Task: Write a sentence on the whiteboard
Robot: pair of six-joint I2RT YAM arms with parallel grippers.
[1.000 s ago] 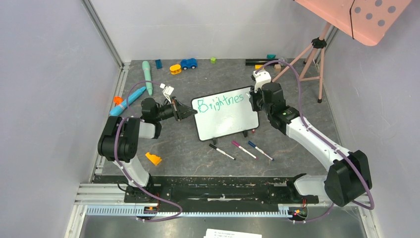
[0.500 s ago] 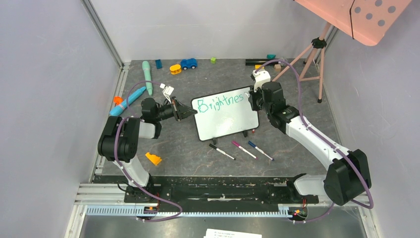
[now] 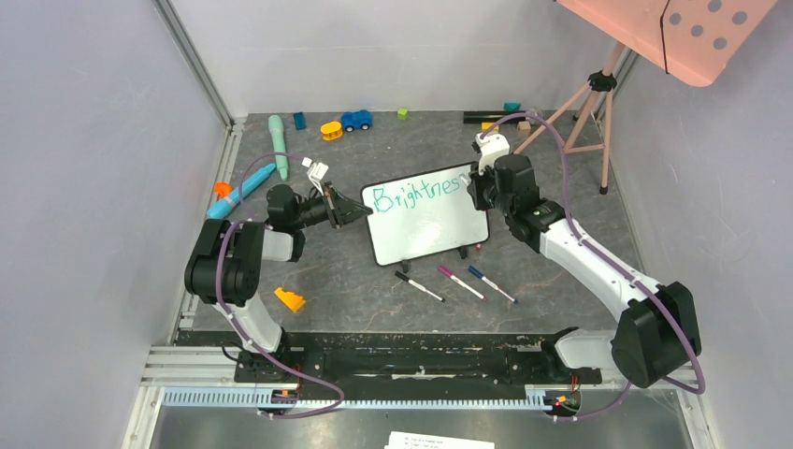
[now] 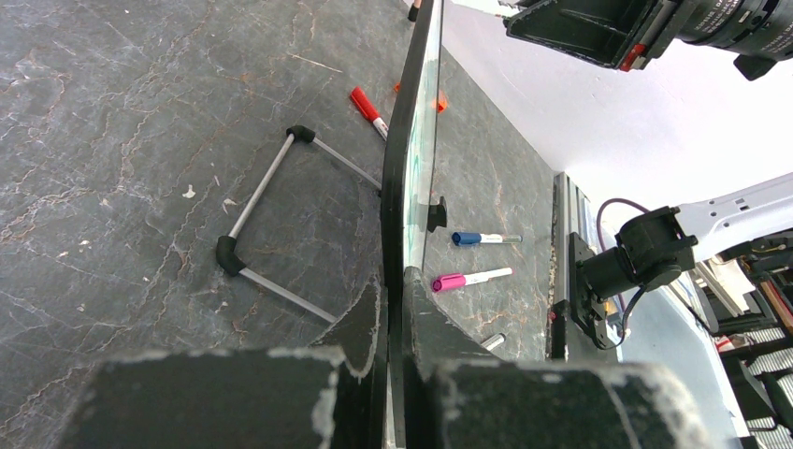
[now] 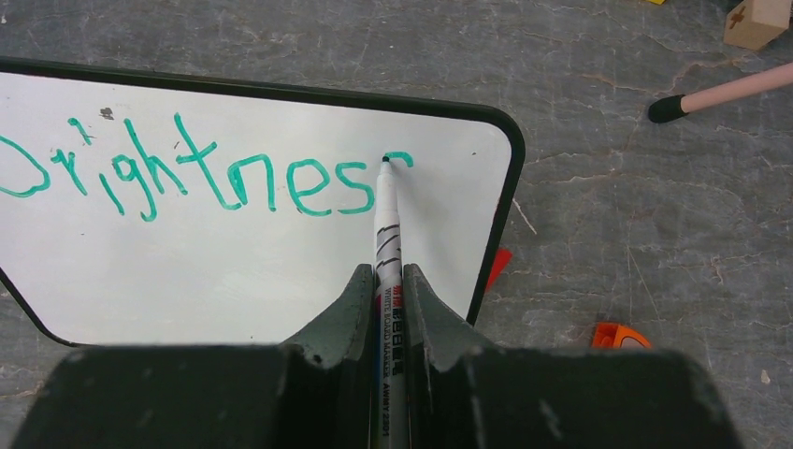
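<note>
The whiteboard (image 3: 425, 220) stands tilted on its feet at the table's middle; it also shows in the right wrist view (image 5: 234, 253) and edge-on in the left wrist view (image 4: 404, 178). Teal writing (image 5: 201, 178) on its top line reads "Brightnes" with a further stroke begun at the right end. My left gripper (image 3: 353, 212) is shut on the whiteboard's left edge, its fingers (image 4: 360, 327) either side of the frame. My right gripper (image 3: 474, 185) is shut on a white marker (image 5: 387, 234), whose tip touches the board near its top right corner.
Three capped markers (image 3: 454, 281) lie in front of the board. A red cap (image 4: 367, 105) lies behind it. Toys (image 3: 341, 123) line the back edge. A pink tripod (image 3: 589, 108) stands back right. An orange piece (image 3: 289, 299) lies near the left arm.
The right gripper with the marker has shifted slightly at the board's top right, starting a new stroke. The left arm and board have not moved.
</note>
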